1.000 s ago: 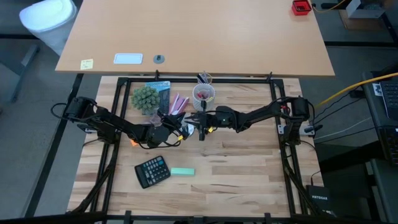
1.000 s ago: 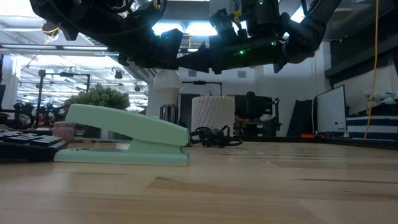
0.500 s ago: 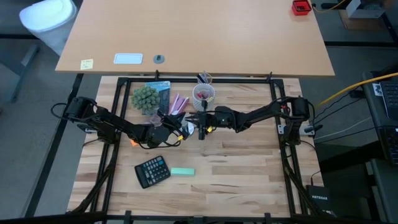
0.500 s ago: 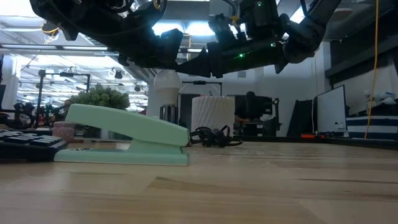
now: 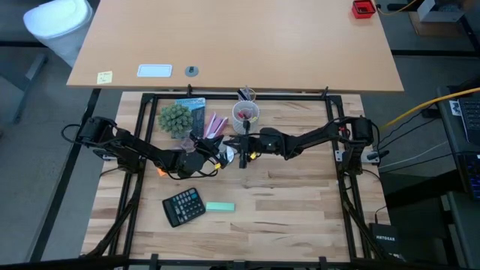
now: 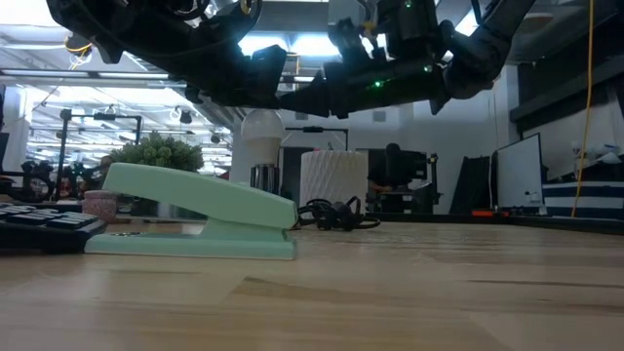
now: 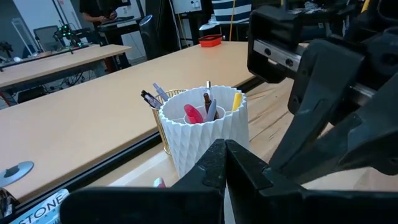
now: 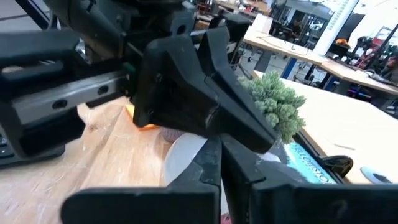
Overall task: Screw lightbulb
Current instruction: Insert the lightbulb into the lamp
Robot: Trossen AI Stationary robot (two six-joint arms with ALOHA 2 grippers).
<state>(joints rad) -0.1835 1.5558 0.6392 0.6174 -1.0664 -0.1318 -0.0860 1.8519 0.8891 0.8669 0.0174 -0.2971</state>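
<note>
1. The left gripper (image 5: 212,159) sits above the table's (image 5: 300,210) middle, reaching in from the left, its fingers (image 7: 214,163) pressed together with nothing seen between them.
2. A small green plant (image 5: 175,118) stands at the back left, just behind the left arm.
3. A black calculator (image 5: 184,206) lies nearer the front, with a mint stapler (image 5: 220,207) just to its right.
4. The lightbulb (image 6: 261,127) stands upright behind the stapler in the low view, directly under the two arms; whether either arm touches it is unclear.
5. A white ribbed cup (image 7: 205,134) of pens stands at the back centre, just right of the bulb.
6. The right gripper (image 5: 242,154) reaches in from the right, close beside the left one, its fingers (image 8: 211,168) fully closed.
</note>
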